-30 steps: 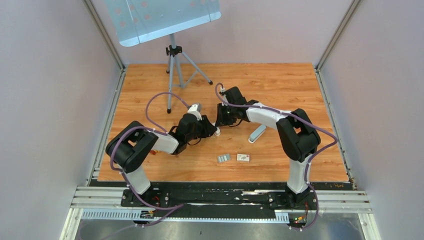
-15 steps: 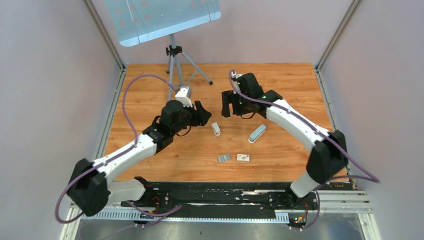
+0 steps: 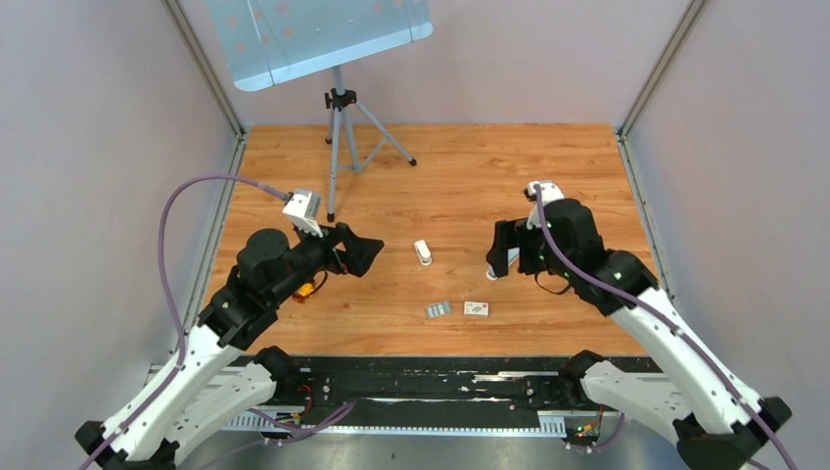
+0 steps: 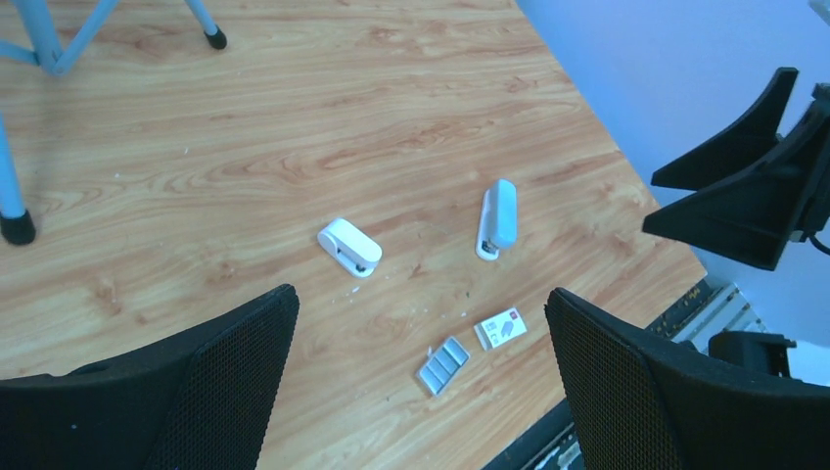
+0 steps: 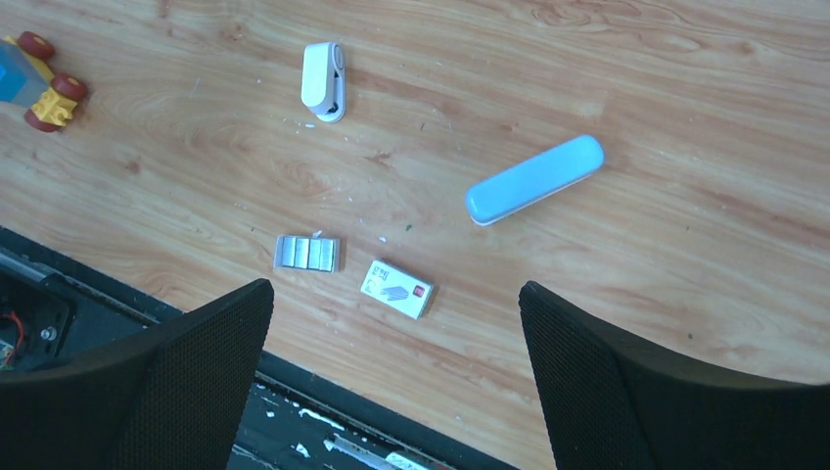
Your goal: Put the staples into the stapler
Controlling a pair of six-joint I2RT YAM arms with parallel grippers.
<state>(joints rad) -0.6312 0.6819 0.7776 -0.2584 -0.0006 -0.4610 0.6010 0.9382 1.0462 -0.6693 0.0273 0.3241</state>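
Overhead view of a wooden table (image 3: 587, 186) with two robot arms reaching in from the bottom edge. Nearest the bottom, just below centre: the staples (image 3: 438, 309), a small grey ridged block lying flat, long axis running roughly left to right with a slight tilt. Just right of it, apart but close: a small printed white box (image 3: 477, 308). Nothing held or touched by either arm. Left gripper (image 3: 360, 253) at centre left, fingers spread wide and empty, pointing right toward the middle. Right gripper (image 3: 505, 255) at centre right, fingers likewise spread wide and empty, pointing down and left. Staples below and between the two, about equally near each, so no clear favourite by reach alone. In the right wrist view, staples in the lower left of centre, close to the left-hand finger, broad face up. Further up the frame: a short white object (image 3: 422, 253) between the grippers, lying alone, whether part of the stapler or a separate thing not clear. To its right, the stapler (image 3: 501, 266), long and pale blue, lying diagonally from lower left to upper right, partly hidden under the right fingers in the overhead view, so judged the easier reach for the right arm. Farthest, at top left: a tripod (image 3: 340, 127).
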